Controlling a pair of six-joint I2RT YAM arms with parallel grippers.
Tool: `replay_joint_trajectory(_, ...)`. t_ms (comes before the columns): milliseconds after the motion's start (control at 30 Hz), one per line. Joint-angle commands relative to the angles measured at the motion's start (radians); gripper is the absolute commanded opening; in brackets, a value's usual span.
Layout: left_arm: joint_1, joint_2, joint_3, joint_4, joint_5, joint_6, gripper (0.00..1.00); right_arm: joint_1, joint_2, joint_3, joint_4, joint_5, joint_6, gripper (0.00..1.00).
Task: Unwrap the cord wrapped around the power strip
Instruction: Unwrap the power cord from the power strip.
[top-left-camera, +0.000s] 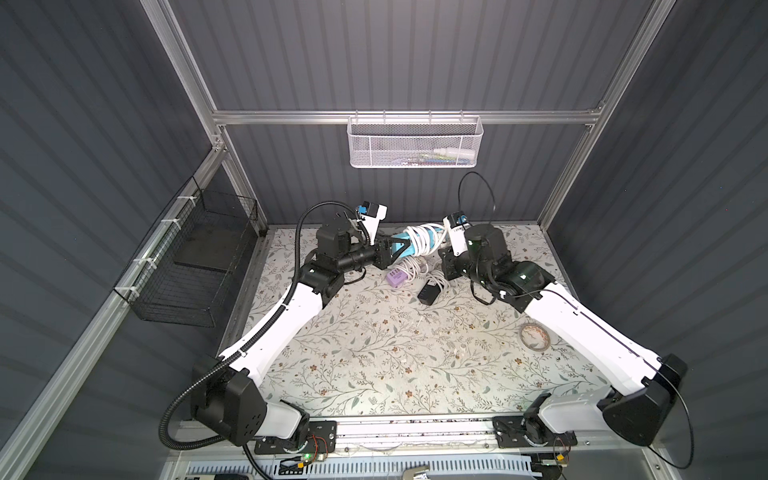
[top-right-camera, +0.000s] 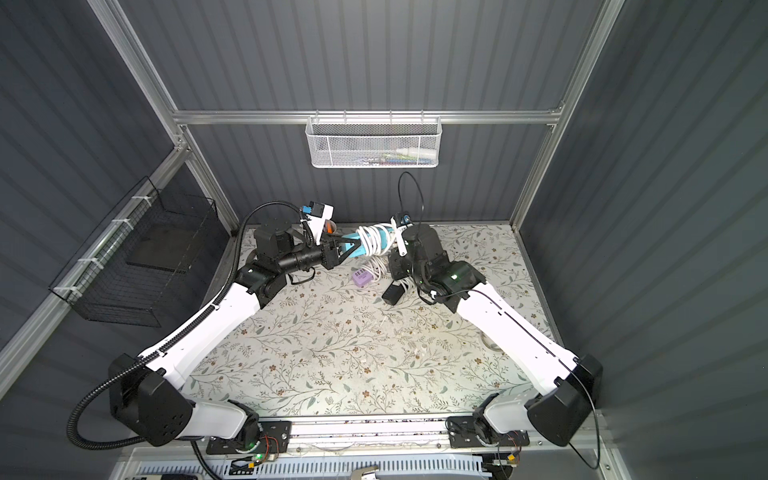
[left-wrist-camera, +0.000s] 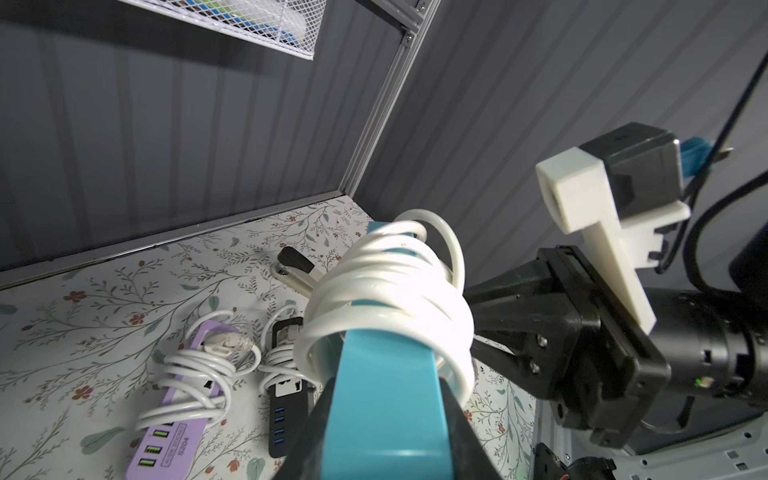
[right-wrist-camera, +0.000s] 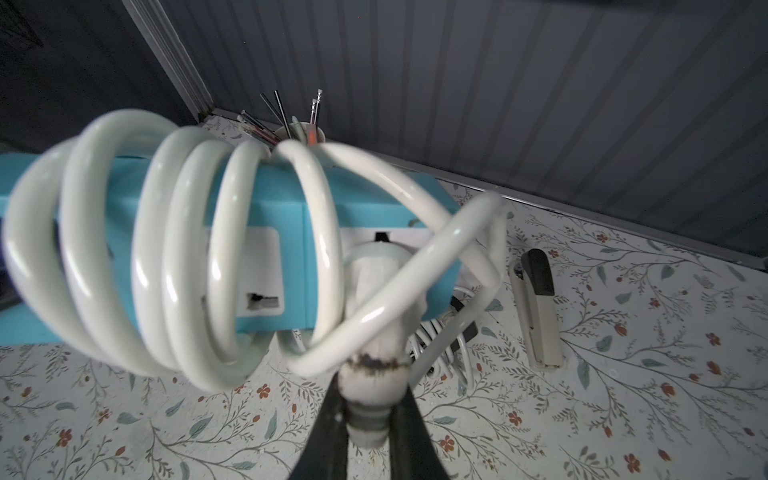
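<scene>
Clamped on the plug (right-wrist-camera: 370, 386) at the free end of the cord (left-wrist-camera: 386, 291), our right pincer (right-wrist-camera: 368, 424) has its two dark fingers pressed against either side of the plug's neck. Across from it, our left pincer (left-wrist-camera: 384, 415) is closed on one end of the blue power strip (right-wrist-camera: 274, 199). It holds the strip roughly level in the air near the back of the table (top-left-camera: 374, 353), and the two pincers face each other along its length.

Working outward from the plug, the nearest turn of cord stands slack and wide, lifted clear of the strip's body. Beyond it, several turns sit snug around the middle, side by side. We judge the job barely begun. The end is in hand and one loop is loosened, but nearly all the winding is left to take off, turn by turn, with the plug carried round the strip or the strip rolled against it.

Below the lifted strip lie a purple strip (top-left-camera: 397, 276) and a black strip (top-left-camera: 428, 294) (each wrapped in its own cord, and neither in our grasp). A stapler (right-wrist-camera: 538, 307) rests further back on the table.
</scene>
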Motion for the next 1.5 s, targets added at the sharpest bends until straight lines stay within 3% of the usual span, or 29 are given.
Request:
replay_joint_trajectory(0,-0.017,0.013,0.013,0.048,-0.106,0.036,0.0,0.082,-0.025,0.044,0.037,-0.124,-0.042,0.0)
replay_joint_trajectory(333,-0.002,0.01,0.009,0.056,-0.082,0.031,0.0,-0.233,-0.181,-0.089,0.067,-0.457,0.061,0.0)
replay_joint_trajectory(400,-0.001,0.012,0.012,0.06,-0.074,0.029,0.0,-0.257,-0.183,-0.095,0.063,-0.487,0.064,0.0)
replay_joint_trajectory(533,0.002,0.017,0.014,0.061,-0.073,0.027,0.0,-0.246,-0.178,-0.09,0.062,-0.48,0.058,0.0)
replay_joint_trajectory(800,-0.007,0.022,0.024,0.044,-0.121,0.04,0.0,0.006,-0.061,0.024,0.025,-0.194,-0.023,0.0)
replay_joint_trajectory(967,-0.013,0.031,0.027,0.028,-0.137,0.045,0.0,0.071,-0.018,0.069,0.022,-0.153,-0.022,0.0)
replay_joint_trajectory(1100,-0.009,0.028,0.026,0.024,-0.141,0.049,0.0,0.024,-0.057,0.04,0.022,-0.19,-0.005,0.0)
replay_joint_trajectory(1367,0.021,0.027,0.016,0.069,-0.064,0.011,0.0,-0.246,-0.184,-0.069,0.044,-0.49,0.072,0.0)
replay_joint_trajectory(1467,0.023,0.029,0.016,0.076,-0.055,0.006,0.0,-0.261,-0.192,-0.075,0.031,-0.487,0.06,0.0)
